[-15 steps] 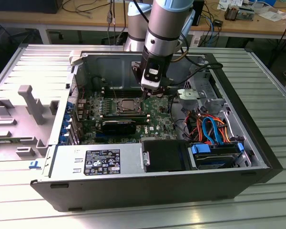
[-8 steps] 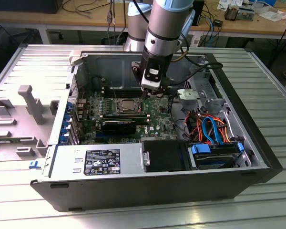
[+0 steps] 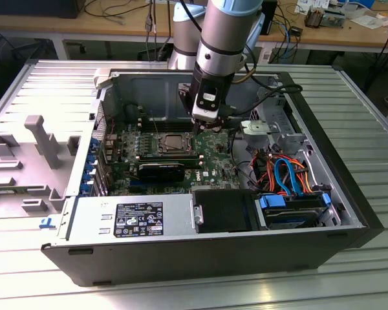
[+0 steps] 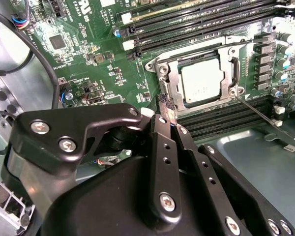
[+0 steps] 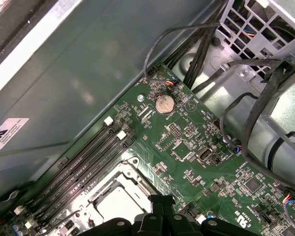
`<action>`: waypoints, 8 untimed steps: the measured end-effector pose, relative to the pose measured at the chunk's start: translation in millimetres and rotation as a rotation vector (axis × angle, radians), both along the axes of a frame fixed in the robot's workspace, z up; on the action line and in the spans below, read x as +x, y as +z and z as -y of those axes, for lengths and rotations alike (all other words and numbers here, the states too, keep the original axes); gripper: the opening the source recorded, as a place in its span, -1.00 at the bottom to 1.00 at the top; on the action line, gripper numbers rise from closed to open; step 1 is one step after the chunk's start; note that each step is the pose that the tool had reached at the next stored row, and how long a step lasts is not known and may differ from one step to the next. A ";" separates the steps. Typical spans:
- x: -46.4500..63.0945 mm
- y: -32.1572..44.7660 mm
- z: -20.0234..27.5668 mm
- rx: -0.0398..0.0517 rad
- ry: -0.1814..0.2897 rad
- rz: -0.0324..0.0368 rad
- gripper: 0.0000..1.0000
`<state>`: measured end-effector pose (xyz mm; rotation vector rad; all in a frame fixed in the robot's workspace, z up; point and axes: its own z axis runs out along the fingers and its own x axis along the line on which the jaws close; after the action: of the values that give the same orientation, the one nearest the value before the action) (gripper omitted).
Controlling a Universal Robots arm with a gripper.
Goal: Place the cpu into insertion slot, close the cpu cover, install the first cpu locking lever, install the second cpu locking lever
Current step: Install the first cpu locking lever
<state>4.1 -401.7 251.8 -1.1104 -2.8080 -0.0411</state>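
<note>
The open computer case (image 3: pixel 349 194) lies on its side on a ribbed metal table (image 3: pixel 375 129), and the arm reaches down over the green motherboard (image 4: pixel 103 73). The gripper (image 4: pixel 169 110) hovers just beside the insertion slot (image 4: pixel 156 65), at the edge facing the drives and cables. Its fingers are drawn together, with nothing visible between them. In the second wrist view the cpu (image 4: pixel 202 81) sits flat in the slot and the cpu cover (image 4: pixel 231 73) lies down around it, so the first two steps look done. A thin locking lever (image 4: pixel 260 112) angles away from the socket corner over the memory slots and looks unlatched. Another rod (image 4: pixel 201 49) lies along the opposite edge; I cannot tell whether it is hooked. The lever work seems to remain.
</note>
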 end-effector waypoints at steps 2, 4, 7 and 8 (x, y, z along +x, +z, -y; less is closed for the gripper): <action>0.0 0.0 0.0 0.0000 0.003 0.0000 -0.78; 0.0 0.0 0.0 0.0000 0.006 0.0000 -0.78; 0.0 0.0 0.0 0.0000 0.011 0.0000 -0.78; 0.0 0.0 0.0 0.0000 0.012 0.0000 -0.78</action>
<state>4.1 -401.7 251.8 -1.0940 -2.8142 -0.0401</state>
